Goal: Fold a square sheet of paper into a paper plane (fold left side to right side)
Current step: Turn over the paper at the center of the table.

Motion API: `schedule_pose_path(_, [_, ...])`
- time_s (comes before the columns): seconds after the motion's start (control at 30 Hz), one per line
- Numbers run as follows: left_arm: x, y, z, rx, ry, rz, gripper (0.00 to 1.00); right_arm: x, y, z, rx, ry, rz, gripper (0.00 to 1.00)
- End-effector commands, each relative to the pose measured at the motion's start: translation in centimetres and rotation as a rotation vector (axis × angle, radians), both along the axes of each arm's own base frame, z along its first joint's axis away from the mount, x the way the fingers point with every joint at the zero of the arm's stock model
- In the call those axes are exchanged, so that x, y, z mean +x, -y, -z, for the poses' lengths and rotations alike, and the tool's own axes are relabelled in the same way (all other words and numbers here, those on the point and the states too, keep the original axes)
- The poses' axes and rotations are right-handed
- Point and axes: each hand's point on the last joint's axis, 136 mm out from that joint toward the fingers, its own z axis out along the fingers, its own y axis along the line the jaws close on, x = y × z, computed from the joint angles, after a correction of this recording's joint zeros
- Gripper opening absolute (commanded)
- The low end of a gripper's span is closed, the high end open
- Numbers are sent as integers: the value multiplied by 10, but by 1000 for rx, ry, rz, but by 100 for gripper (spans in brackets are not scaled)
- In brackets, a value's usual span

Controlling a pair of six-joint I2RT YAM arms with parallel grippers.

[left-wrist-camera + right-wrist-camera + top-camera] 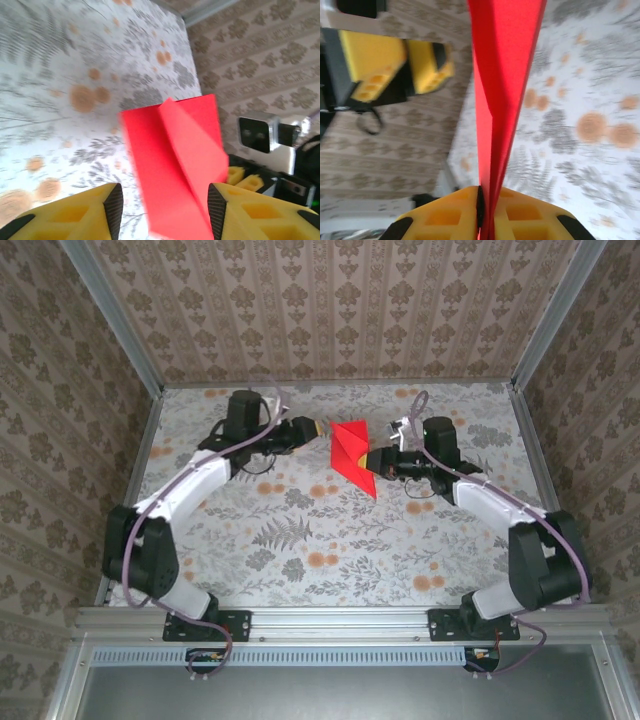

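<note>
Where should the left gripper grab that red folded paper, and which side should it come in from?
Probably pinch the free edge of the folded red paper nearest the left gripper, coming from the left. The right gripper clamps the opposite end, and the thin stacked layers line up with the left jaws, which stand open.

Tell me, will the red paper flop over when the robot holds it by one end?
Probably not much: the folded red paper sticks straight out from the right gripper pinching one end, so its creases likely stiffen it. It looks thin, so probably very light and easily crumpled.
</note>
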Motion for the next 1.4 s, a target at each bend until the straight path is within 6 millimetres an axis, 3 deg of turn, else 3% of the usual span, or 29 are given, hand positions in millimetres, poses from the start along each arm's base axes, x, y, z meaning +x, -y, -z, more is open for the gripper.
schedule_pose_path(0.0, [-11, -39, 6, 167, 61, -75, 52, -24, 30, 28, -425, 44, 17, 14])
schedule_pose_path(0.23, [-26, -88, -1, 253, 145, -257, 59, -30, 62, 52, -1208, 160, 50, 15])
schedule_pose_path(0.4, [-35, -125, -7, 282, 171, -393, 65, -19, 56, 55, -1602, 262, 1, 15])
schedule_pose_path(0.57, [-46, -153, -10, 278, 175, -471, 68, -11, 35, 71, -1816, 333, -80, 16])
schedule_pose_path(0.83, [-51, -159, -5, 260, 152, -477, 69, -9, 17, 119, -1981, 305, -217, 20])
schedule_pose_path(1.07, [-52, -154, 3, 244, 119, -446, 69, -31, 0, 150, -1920, 209, -360, 29])
schedule_pose_path(1.2, [-51, -145, 17, 209, 62, -410, 69, -49, -11, 154, -1793, 124, -396, 43])
schedule_pose_path(1.37, [-50, -126, 42, 135, -39, -342, 69, -67, -21, 137, -1622, 69, -376, 61])
